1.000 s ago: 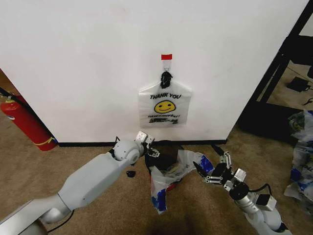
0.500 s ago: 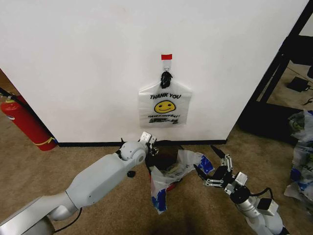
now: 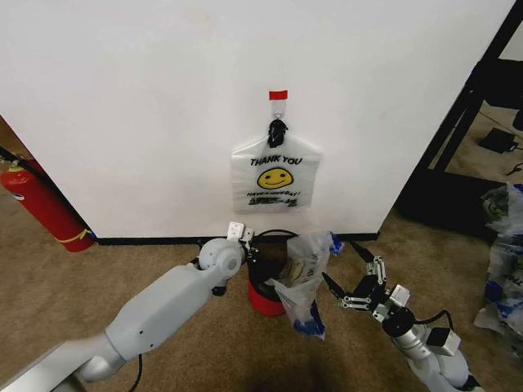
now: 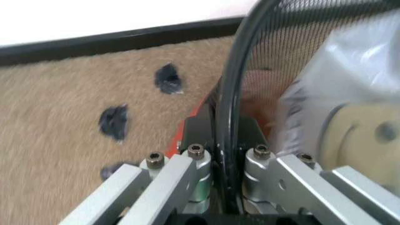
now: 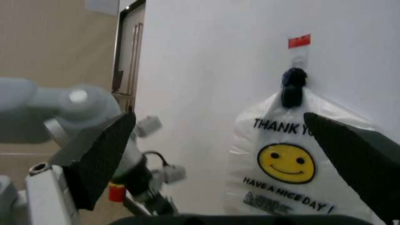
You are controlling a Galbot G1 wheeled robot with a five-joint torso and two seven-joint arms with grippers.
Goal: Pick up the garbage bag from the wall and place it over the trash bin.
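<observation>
Left end effector (image 3: 250,247) gripping trash bin (image 3: 267,287) rim

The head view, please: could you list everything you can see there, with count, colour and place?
Wall: one, white, black baseboard, straight ahead.
Hook under tape strip: one, red tape, on the wall.
Flat bag: one, white with yellow smiley, black-knotted handles, hanging from the hook.
Trash bin: one, black mesh with red base, on the carpet below the hook.
Garbage bag: one, translucent white with blue patches, draped on the bin's right side.
Fire extinguisher: one, red, far left by the wall.
Black frame: one, right of the wall.
Bags: a pile, white and blue, far right.
Left tool: shut on the bin's rim.
Right tool: open, beside the garbage bag.
</observation>
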